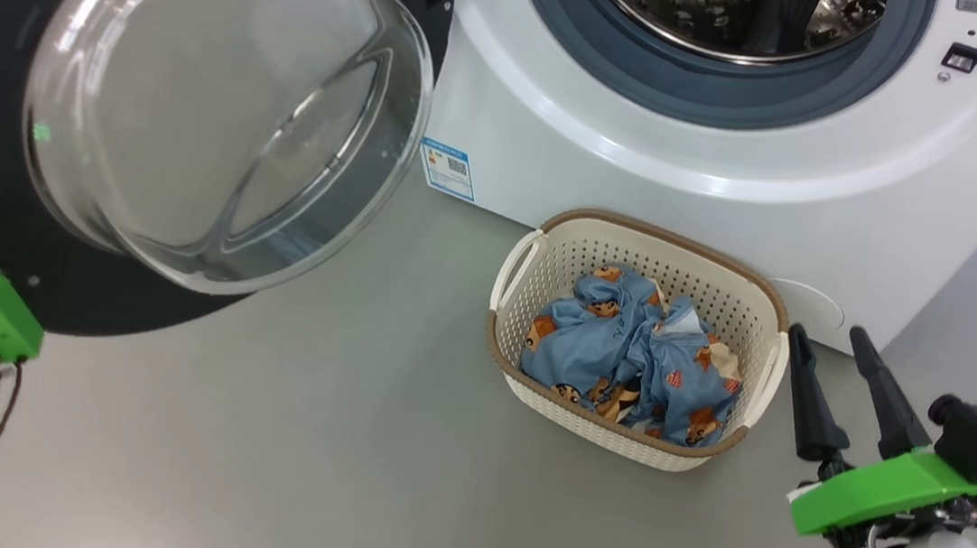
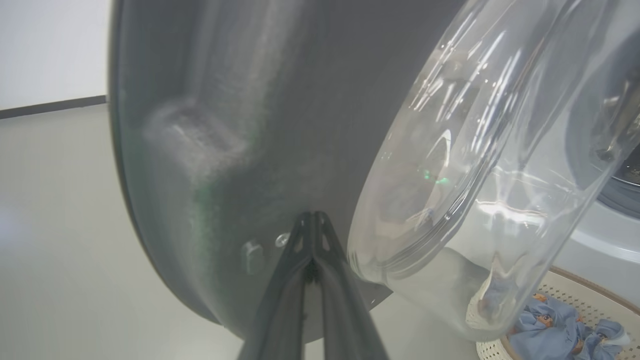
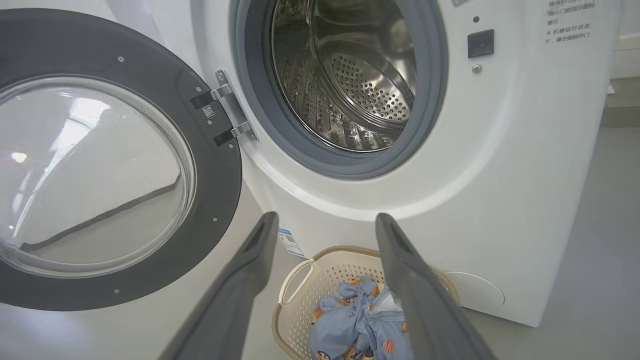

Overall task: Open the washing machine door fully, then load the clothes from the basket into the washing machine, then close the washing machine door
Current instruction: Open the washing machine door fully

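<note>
Head view gives us the right gripper w/ its two long dark fingers spread wide, nothing btwn them. Just left of those fingers, on the grey floor, sits the small cream perforated plastic basket w/ brown woven-look rim, close to the fingers but not touching. Inside it lie the crumpled light-blue clothes, printed w/ orange-brown bears, some white lining showing. Beyond the fingertips stands the big white box-shaped washing machine, its perforated steel drum in view inside the grey rubber gasket.

Left wrist view: the left gripper has its fingers pressed together, and we see nothing gripped. Their tips lie at the dark inner face of the large round glossy black washing machine door, near its lower edge; we can't confirm contact. The door's clear glass bowl bulges just right of those fingers.

Right wrist view: door is left of the fingers, swung wide on its metal hinge, standing upright, inner face and bowl turned approx. toward the fingers.
</note>
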You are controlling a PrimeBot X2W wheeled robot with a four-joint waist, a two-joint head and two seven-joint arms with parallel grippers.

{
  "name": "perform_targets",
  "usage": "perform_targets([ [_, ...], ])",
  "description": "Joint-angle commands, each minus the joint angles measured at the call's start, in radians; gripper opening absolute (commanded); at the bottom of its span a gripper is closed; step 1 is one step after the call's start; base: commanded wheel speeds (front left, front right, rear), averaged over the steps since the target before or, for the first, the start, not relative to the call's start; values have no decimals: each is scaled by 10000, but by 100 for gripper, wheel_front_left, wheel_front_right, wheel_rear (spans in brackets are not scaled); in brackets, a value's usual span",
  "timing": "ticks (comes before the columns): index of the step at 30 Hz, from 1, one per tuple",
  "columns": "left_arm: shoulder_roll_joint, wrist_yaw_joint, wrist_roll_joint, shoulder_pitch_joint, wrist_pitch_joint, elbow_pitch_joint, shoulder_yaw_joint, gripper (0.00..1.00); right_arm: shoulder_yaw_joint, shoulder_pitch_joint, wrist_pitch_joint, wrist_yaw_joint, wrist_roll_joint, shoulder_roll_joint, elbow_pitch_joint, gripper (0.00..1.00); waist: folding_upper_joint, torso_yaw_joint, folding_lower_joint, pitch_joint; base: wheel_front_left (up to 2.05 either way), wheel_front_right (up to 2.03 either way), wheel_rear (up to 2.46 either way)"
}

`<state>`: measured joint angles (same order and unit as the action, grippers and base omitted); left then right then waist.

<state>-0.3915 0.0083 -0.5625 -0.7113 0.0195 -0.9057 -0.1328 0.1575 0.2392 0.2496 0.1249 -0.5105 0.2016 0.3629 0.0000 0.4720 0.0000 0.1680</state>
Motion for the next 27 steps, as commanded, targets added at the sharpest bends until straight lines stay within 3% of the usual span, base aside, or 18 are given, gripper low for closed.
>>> perform_targets([
  [1,-764,14,85,-630,170,-15,300,0,212,369,122,58,-35,131,-238,100,0,-56,0,114,0,0,0],
  [16,-1032,-23,227,-1607,560,-1759,77,0,215,435,122,58,-125,71,-138,100,0,-380,0,139,0,0,0],
  [27,-842,-325,110,-1648,908,-2251,-28,0,154,335,122,58,-133,30,-126,100,0,-301,0,-85,0,0,0],
])
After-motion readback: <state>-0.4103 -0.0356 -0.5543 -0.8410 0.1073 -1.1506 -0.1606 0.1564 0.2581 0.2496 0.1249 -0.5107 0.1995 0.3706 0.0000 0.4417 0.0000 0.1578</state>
